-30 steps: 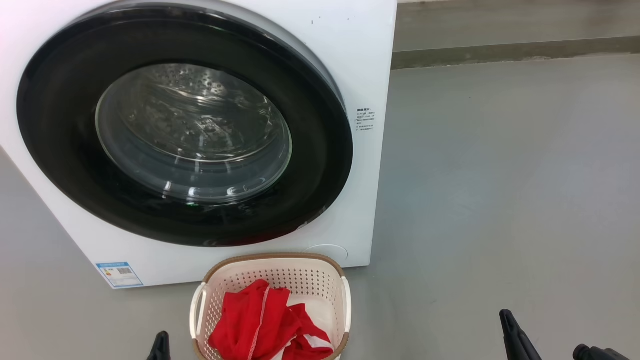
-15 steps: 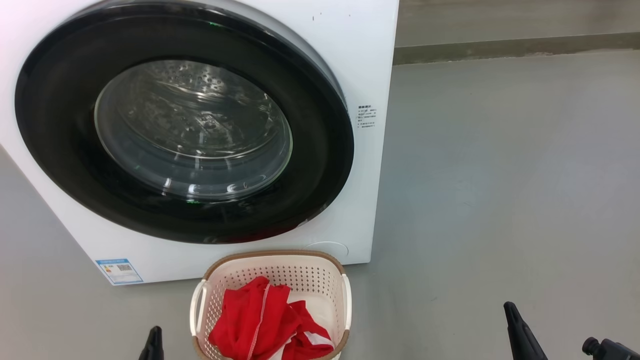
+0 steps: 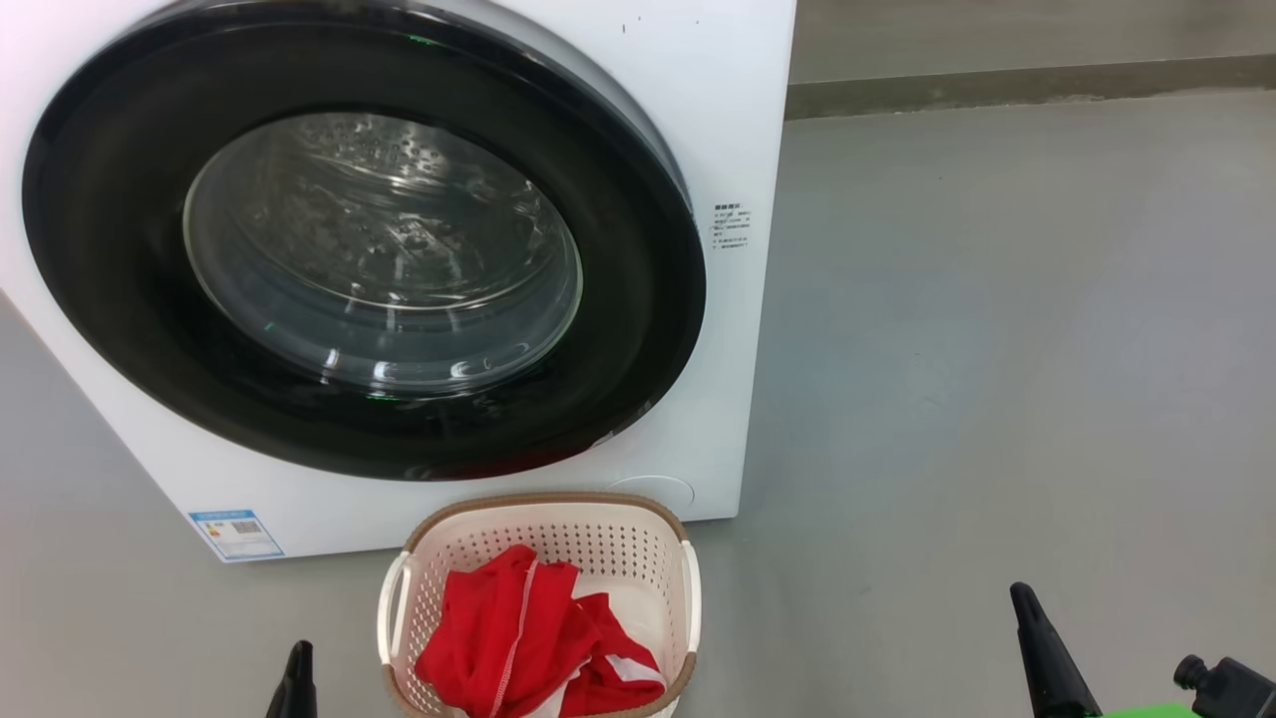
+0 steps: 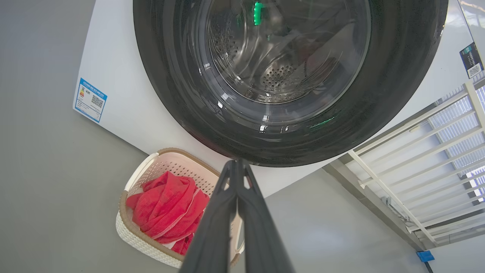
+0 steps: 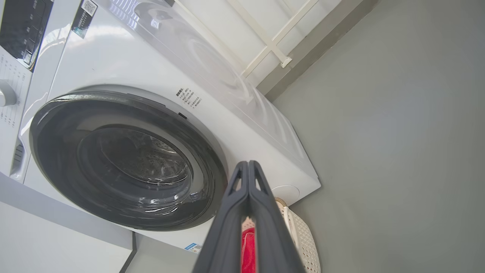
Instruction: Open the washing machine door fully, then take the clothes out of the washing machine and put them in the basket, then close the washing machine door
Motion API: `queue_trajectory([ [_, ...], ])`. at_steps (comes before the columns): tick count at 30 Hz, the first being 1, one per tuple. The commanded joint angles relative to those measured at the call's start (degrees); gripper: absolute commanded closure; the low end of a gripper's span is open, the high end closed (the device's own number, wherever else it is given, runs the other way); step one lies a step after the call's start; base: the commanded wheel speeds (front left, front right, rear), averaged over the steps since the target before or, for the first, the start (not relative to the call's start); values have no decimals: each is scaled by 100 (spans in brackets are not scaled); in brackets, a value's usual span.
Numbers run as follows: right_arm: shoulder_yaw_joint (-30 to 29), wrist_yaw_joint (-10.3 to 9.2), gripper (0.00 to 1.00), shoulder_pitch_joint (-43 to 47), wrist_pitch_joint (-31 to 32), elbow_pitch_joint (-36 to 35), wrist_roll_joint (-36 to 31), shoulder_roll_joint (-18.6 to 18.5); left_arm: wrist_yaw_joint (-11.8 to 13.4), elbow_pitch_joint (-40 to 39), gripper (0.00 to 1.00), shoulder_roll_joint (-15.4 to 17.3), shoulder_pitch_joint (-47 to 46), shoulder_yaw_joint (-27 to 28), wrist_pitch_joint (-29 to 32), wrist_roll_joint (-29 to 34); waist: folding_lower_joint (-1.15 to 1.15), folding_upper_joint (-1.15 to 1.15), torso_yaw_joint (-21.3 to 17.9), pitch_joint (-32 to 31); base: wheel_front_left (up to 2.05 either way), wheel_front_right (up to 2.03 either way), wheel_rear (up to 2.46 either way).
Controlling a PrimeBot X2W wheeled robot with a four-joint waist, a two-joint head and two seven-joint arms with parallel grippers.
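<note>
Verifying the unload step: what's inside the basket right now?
The basket holds the clothes, a crumpled red heap with white stitching and a white panel. The heap covers most of the floor, so anything beneath it, and the garment count, cannot be seen.

Our left gripper [image 4: 237,163] and right gripper [image 5: 248,163] each have two long dark grey fingers [image 4: 212,235], narrowing to a tip with a cut-out. By the right one are a black knob [image 3: 1188,671] and a green patch [image 3: 1146,711].

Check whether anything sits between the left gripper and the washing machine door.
Nothing visible does. The left gripper, shut, points at the lower rim of the washing machine door over bare floor. The basket holding the clothes sits off to its side.
</note>
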Motion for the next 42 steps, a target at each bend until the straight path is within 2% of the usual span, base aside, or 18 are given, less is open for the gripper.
queue_trajectory([
  [1, 17, -7, 100, -285, 34, -115, 212, -73, -88, -77, 100, 56, -315, 182, 35, -160, 0, 0, 1, 5, 0, 0, 0],
  [42, -177, -11, 100, -864, 688, 276, 2836, -105, -694, 448, 100, -180, -899, 937, 673, -2528, 0, 0, 9, 159, 0, 0, 0],
])
